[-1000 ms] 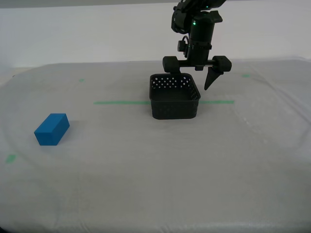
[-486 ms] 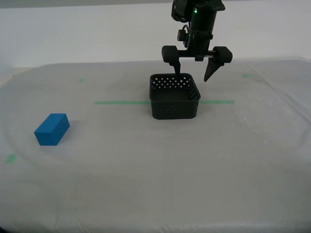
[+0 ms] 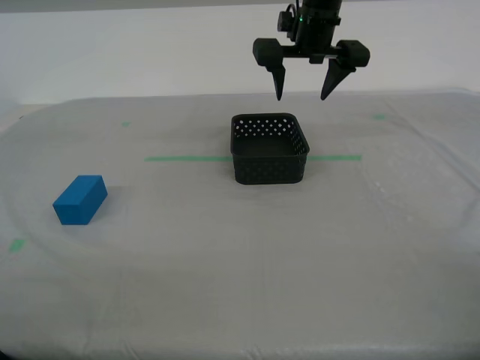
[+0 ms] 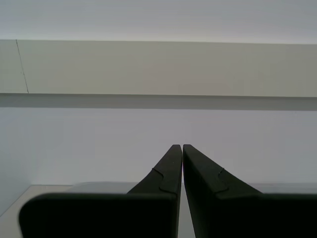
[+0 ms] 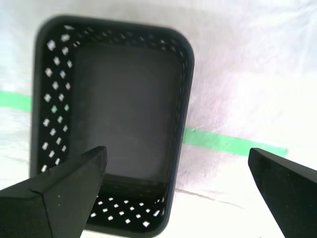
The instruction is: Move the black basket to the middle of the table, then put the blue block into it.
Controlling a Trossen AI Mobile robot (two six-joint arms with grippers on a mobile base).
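The black basket stands empty on the white table, over the green tape line near the middle. My first gripper hangs open and empty above the basket's far rim, clear of it. The first wrist view looks down into the empty basket between the spread fingers of my first gripper. The blue block lies alone on the cloth at the exterior view's left, far from the basket. My second gripper is shut and empty, facing a pale wall; it is out of the exterior view.
Small green marks sit near the table's edges. The green tape runs under the basket. Open cloth lies between block and basket and along the table's front.
My first gripper has risen from the basket's far rim to well above it, staying open. The basket and the blue block have not moved.
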